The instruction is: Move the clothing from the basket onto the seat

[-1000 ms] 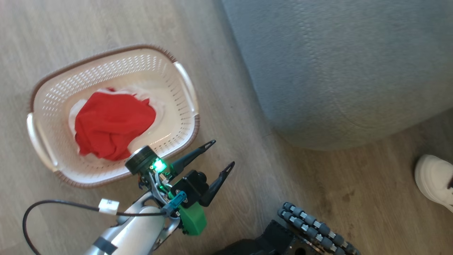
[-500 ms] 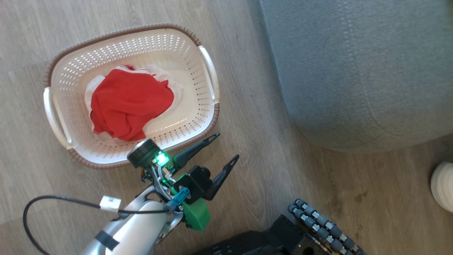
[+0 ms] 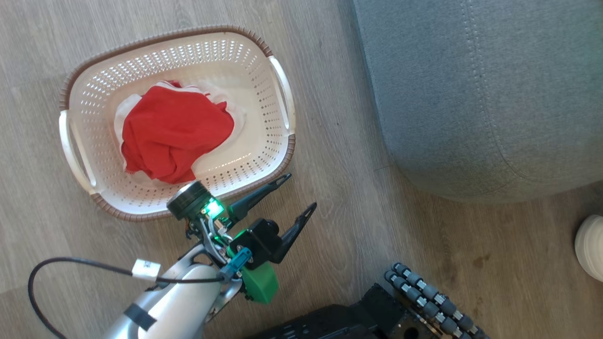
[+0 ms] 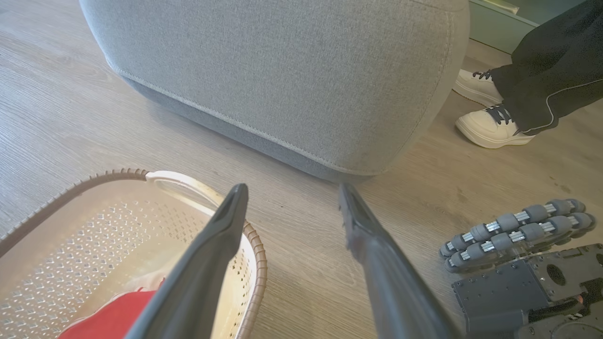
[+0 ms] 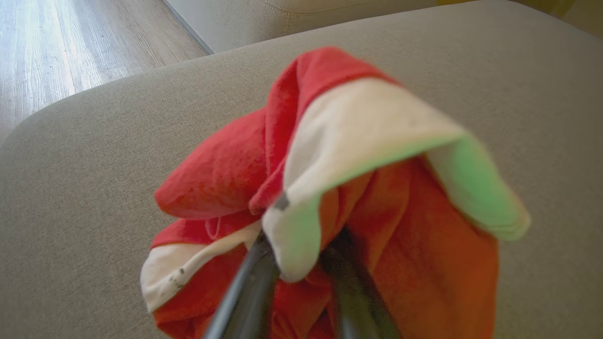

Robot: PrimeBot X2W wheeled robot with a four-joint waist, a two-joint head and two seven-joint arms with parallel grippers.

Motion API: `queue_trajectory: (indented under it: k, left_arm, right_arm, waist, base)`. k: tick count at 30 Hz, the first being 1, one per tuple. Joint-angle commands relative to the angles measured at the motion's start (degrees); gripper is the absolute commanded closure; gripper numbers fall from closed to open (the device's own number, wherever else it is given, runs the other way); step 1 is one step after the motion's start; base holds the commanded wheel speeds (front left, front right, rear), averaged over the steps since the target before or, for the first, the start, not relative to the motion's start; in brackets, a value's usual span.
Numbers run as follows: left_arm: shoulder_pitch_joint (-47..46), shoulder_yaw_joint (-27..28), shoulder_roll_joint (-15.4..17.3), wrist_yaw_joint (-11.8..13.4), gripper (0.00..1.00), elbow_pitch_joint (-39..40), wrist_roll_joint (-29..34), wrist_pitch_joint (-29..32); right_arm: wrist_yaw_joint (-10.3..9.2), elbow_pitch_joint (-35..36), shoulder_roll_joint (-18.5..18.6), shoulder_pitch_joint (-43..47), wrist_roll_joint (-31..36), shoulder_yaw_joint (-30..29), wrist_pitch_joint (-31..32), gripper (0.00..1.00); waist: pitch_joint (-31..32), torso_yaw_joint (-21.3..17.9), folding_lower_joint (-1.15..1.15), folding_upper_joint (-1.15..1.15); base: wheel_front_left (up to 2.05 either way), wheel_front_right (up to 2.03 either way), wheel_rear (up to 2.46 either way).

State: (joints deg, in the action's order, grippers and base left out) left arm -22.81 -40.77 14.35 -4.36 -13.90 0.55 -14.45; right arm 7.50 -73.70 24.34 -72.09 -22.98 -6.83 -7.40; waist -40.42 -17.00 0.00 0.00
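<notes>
Head view: seat (image 3: 471, 94) sits right of basket (image 3: 155, 56), floor between. Basket holds one red garment (image 3: 174, 132), crumpled mid-bottom. It looks light and limp, likely to sag; I'd pinch a raised fold, not the white trim. Left gripper (image 3: 300, 191) is wide open, empty, just outside the rim. Right wrist view: other red garment (image 5: 226, 174) is over the seat, bunched on right gripper (image 5: 299, 254). Fingers are close together, tips buried and blurred; can't tell pinched or draped.

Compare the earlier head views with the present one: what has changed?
The head camera turned, sliding the whole picture rightward; nothing on the floor itself moved. Nothing was grasped, but the right gripper has begun to open. The red garment stayed in the basket, the left gripper open beside it, the seat alongside.
</notes>
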Motion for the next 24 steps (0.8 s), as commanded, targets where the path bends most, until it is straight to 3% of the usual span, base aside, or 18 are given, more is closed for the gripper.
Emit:
queue_trajectory:
  k: [1, 12, 24]
  left_arm:
    - [-0.5, 0.7, 0.3, 0.2, 0.00, 1.6, -0.5, -0.5]
    - [-0.2, -0.4, -1.8, 0.4, 0.00, 1.0, -1.8, -0.5]
    - [3.0, 0.0, -6.8, 0.7, 0.00, 0.0, -4.8, -0.5]
  right_arm:
    - [-0.01, 1.0, 0.9, -0.4, 0.0, 0.5, -0.8, 0.00]
    - [-0.01, 0.2, 2.0, 1.3, 0.2, 3.7, 0.4, 0.00]
    - [-0.01, 1.1, 3.7, 5.1, 0.5, 9.6, 0.4, 0.00]
  waist:
    - [0.4, -0.2, 0.00, 0.00]
    - [7.1, -0.4, 0.00, 0.00]
    - [21.2, 1.7, 0.00, 0.00]
  base:
    - [0.00, 0.00, 0.00]
    - [0.00, 0.00, 0.00]
    - [0.00, 0.00, 0.00]
